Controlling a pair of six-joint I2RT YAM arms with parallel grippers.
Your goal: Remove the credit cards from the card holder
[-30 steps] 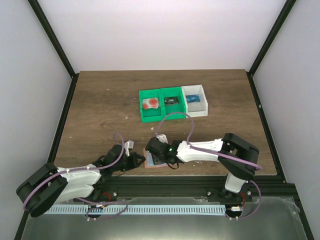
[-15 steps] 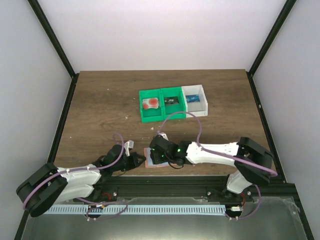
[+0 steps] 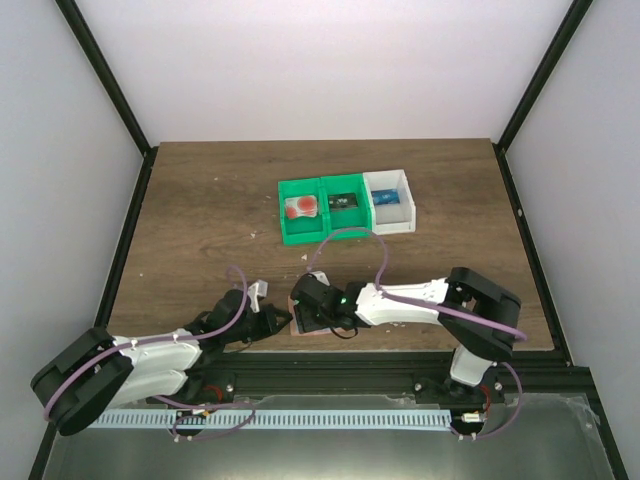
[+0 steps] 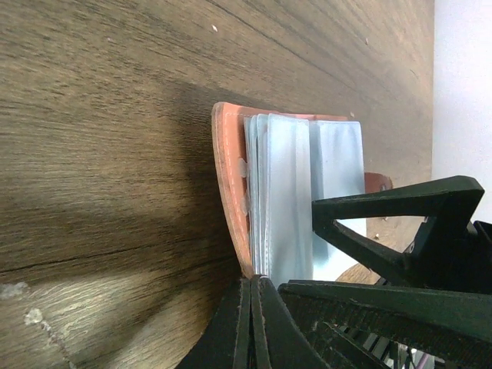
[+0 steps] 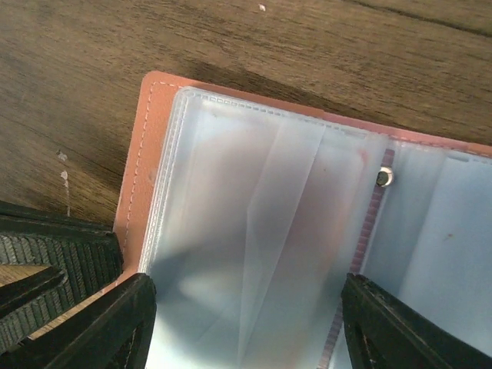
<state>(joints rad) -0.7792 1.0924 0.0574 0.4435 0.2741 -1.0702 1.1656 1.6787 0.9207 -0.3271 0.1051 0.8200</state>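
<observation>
I am looking down at a dark wood-grain table (image 3: 200, 200). A salmon-pink folding card holder (image 4: 227, 177) with cloudy blue-grey plastic pocket sleeves lies open at the table's near edge, about midway along it. Both arms reach in low over it from either side.

My left gripper (image 4: 252, 280) is closed tight, its two fingers pressed together on the left edge of the holder's pink cover. In the left wrist view the cover runs straight into that pinch.

My right gripper (image 5: 246, 288) sits directly above the open sleeves with its black fingers (image 5: 115, 323) spread wide, one on each side of a sleeve page. It has hold of nothing. I cannot tell whether the fingertips touch the plastic. A small metal rivet (image 5: 383, 177) shows at the fold between the pages, and a faint pink tint shows through the sleeves.

Well apart from the holder, around the middle of the table, stand a green plastic bin (image 3: 300, 238) with two compartments and a white bin (image 3: 392, 224) touching its right side. A pale card with a red-orange blot (image 3: 300, 207) lies in the left green compartment.
</observation>
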